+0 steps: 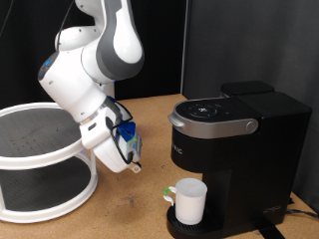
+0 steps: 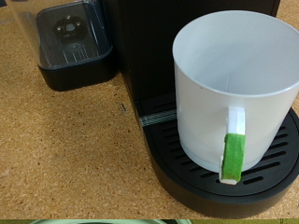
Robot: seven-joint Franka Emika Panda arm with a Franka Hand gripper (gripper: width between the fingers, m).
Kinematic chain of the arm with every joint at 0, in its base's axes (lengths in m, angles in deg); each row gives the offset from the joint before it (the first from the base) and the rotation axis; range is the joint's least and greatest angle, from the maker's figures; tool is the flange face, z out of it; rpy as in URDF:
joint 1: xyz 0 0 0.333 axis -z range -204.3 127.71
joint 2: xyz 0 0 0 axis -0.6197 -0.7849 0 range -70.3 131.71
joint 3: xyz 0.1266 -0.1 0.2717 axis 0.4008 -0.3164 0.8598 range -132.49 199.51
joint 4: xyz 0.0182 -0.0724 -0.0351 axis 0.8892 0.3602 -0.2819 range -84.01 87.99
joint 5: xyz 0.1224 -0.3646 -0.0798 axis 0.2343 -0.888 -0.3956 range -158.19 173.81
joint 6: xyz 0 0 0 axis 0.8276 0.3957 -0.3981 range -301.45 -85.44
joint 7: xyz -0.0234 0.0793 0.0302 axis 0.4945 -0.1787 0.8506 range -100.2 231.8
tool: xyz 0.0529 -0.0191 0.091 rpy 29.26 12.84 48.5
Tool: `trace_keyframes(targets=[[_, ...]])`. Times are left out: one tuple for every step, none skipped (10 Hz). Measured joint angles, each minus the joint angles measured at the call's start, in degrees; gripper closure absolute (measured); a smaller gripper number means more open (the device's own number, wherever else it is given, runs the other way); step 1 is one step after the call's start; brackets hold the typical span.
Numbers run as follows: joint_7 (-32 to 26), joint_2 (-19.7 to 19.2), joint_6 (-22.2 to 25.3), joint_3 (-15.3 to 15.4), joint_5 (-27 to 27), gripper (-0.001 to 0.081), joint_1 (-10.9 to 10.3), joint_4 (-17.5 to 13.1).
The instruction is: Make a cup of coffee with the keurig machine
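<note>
We're seeing the cup [image 1: 188, 199] [image 2: 234, 89] sitting on the keurig machine [image 1: 234, 159] [image 2: 159, 37] drip tray — gripper [image 1: 131, 159] hovering nearby, finger state unclear.

Cork-brown worktop [image 1: 140, 214]. Resting directly on it: a white two-tier round rack [image 1: 40, 159] at its left edge in the exterior view, and the keurig machine [image 1: 234, 149], black, toward its right edge. The cup [image 1: 188, 200] stands on the machine's round drip tray [image 2: 224, 177], not on the worktop itself.
</note>
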Motion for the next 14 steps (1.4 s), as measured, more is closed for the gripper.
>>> trace_keyframes(targets=[[0.0,-0.1,0.0,0.0,0.1,0.0001,0.0,0.0],[-0.5,-0.1,-0.1,0.0,0.3,0.0001,0.0,0.0],[-1.0,0.3,0.0,-0.3,0.3,0.0001,0.2,0.2],[-1.4,1.3,0.0,-0.7,0.4,0.0001,0.7,0.6],[-1.5,3.1,0.0,-1.2,0.3,0.0001,1.2,1.3],[-1.5,5.3,0.2,-1.5,-0.2,0.0001,1.8,2.1],[-1.3,7.5,0.4,-1.7,-0.5,0.0001,2.3,2.9],[-1.2,9.7,0.8,-1.8,-0.7,0.0001,2.8,3.6],[-0.9,12.0,1.3,-1.8,-0.7,0.0001,3.1,4.0],[-0.2,14.2,1.9,-1.8,-0.7,0.0001,3.2,4.1],[1.0,16.2,2.5,-1.8,-0.8,0.0001,3.3,4.1],[2.5,18.1,3.3,-1.8,-1.2,0.0001,3.4,4.1],[4.4,19.8,4.3,-1.8,-2.1,0.0001,3.6,3.9],[6.6,21.4,5.7,-1.8,-3.2,0.0001,3.9,3.6]])
